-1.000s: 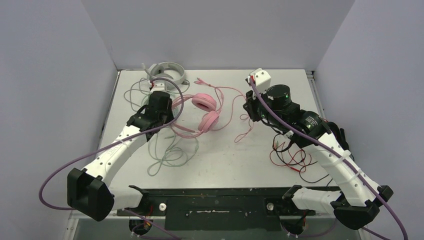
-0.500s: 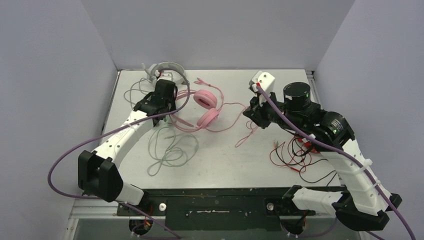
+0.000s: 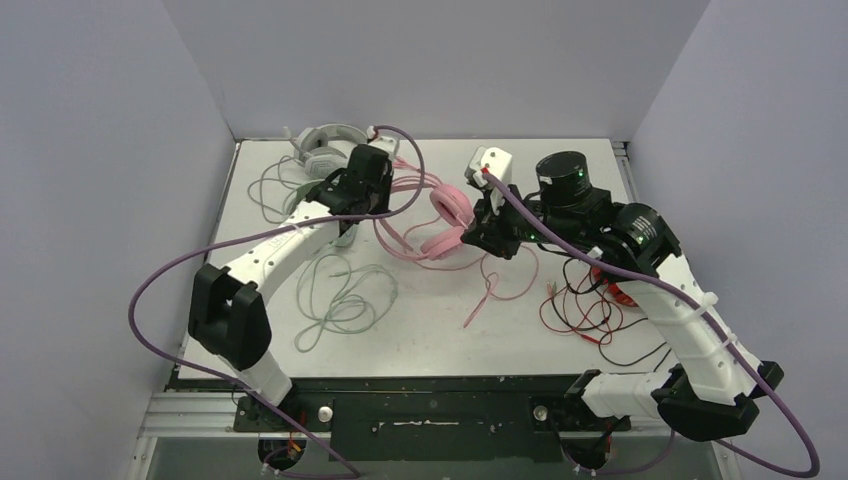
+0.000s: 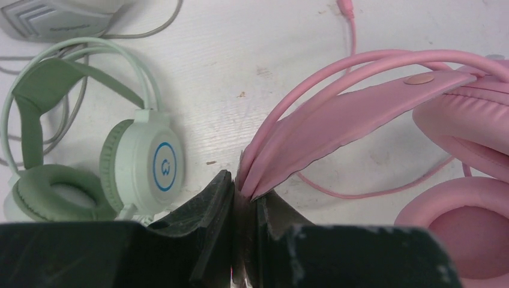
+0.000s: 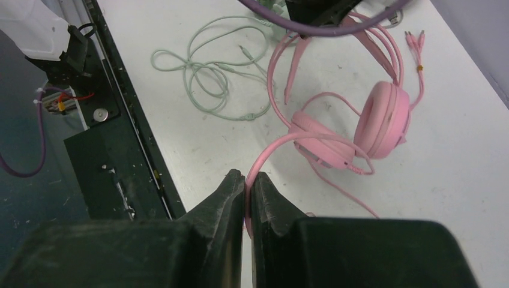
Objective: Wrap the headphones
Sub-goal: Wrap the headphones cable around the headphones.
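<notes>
The pink headset (image 3: 447, 215) is held up over mid-table, its headband (image 4: 336, 120) running roughly from 9 toward 3 o'clock in the overhead view. The left gripper (image 4: 243, 195) pinches the band's arch, at 9 o'clock of the cups. The right gripper (image 5: 247, 189), at 3 o'clock, is pressed tight on the pink cable (image 5: 262, 150), whose loose tail trails toward 6. Both arms sit about equally near, so winding likely falls to the right arm, carrying cable around the cups.

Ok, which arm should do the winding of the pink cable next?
Right. The right gripper is shut on the pink cable, which arcs over to the pink headphones. The left gripper is clamped on the headband, so it likely serves better as the anchor while right winds.
</notes>
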You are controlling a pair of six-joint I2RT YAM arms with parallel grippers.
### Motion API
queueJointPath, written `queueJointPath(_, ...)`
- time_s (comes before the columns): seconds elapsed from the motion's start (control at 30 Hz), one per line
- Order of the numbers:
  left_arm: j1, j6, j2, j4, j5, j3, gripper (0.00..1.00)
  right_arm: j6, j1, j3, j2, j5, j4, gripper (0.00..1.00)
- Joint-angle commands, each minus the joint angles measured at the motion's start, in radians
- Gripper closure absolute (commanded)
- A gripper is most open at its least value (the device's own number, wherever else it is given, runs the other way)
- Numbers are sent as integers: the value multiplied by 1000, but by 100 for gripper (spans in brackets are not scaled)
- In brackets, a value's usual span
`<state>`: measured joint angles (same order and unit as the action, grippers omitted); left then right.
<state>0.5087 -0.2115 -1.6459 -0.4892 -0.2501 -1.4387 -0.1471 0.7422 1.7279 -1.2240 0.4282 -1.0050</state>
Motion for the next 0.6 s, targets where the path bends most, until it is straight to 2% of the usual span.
queueJointPath(0.0, 59, 59, -25, 150, -10, -104, 100, -20, 29, 53, -23, 51, 20, 100)
queueJointPath(0.17, 72, 23, -116, 126, -3, -230, 100, -20, 79, 48, -51, 78, 28, 100)
queueJointPath(0.3, 97, 10, -154, 154, 33, -277, 100, -29, 123, 24, -59, 78, 43, 100)
queueJointPath(0.43, 111, 12, -147, 209, 121, -254, 100, -32, 128, 4, -56, 65, 62, 100)
queueJointPath(0.57, 111, 36, -98, 300, 174, -165, 100, -23, 129, -4, -58, 42, 70, 100)
